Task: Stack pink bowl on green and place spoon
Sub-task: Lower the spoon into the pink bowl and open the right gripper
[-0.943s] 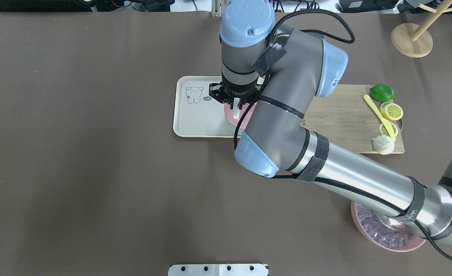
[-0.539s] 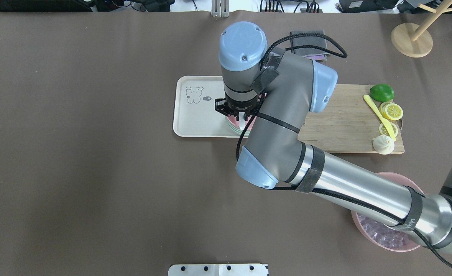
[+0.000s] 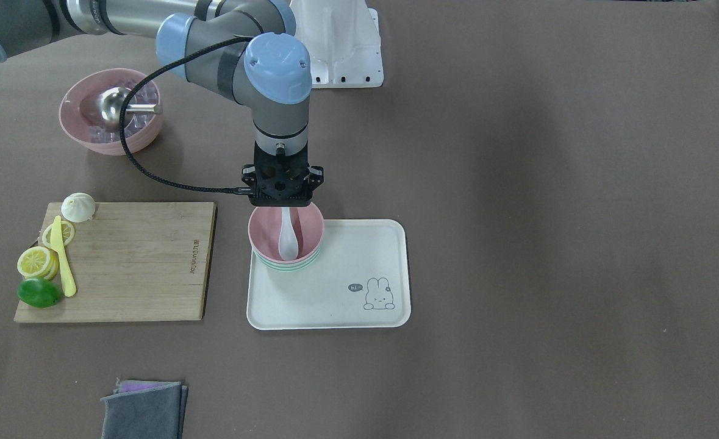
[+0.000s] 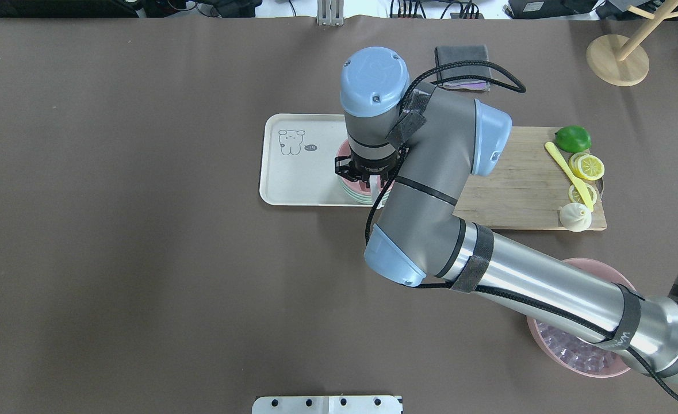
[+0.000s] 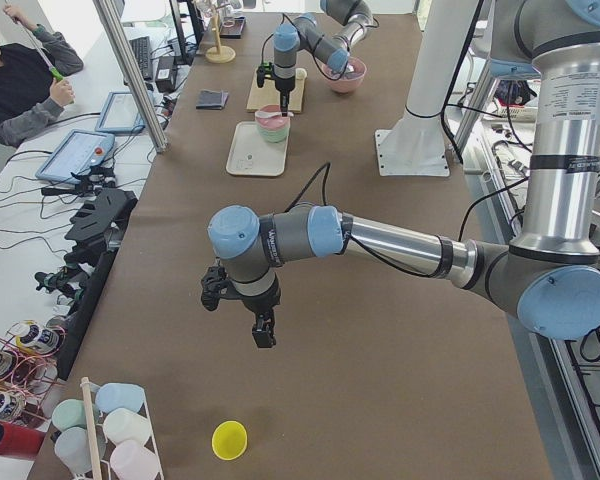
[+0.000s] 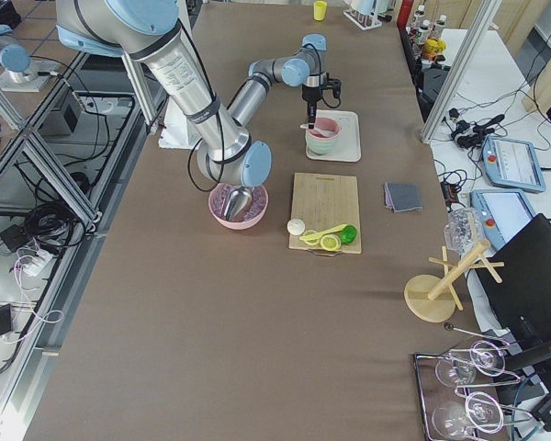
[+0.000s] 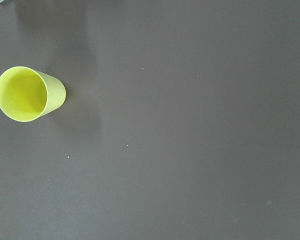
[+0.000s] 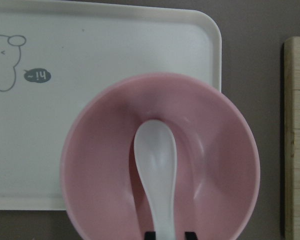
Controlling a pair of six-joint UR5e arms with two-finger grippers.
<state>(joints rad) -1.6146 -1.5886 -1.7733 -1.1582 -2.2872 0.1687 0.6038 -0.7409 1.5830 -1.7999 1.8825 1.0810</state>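
A pink bowl [image 3: 307,228] sits stacked in a green bowl [image 3: 286,264] on the near corner of a cream tray [image 3: 335,292]. My right gripper [image 3: 282,204] is over the bowl's rim, shut on the handle of a white spoon [image 3: 288,241] whose scoop lies inside the pink bowl. The right wrist view shows the spoon [image 8: 156,160] in the pink bowl [image 8: 215,150], its handle between my fingertips [image 8: 150,235]. My left gripper [image 5: 263,335] shows only in the exterior left view, far down the table; I cannot tell if it is open.
A wooden cutting board [image 3: 133,262] with lemon slices, a lime and a yellow knife lies beside the tray. A pink bowl of ice with a metal scoop [image 3: 109,116] stands near the robot's base. A grey cloth [image 3: 143,411] and a yellow cup [image 7: 25,94] lie farther off.
My right arm has come down and toward the robot with the spoon. The spoon's scoop now lies inside the pink bowl.
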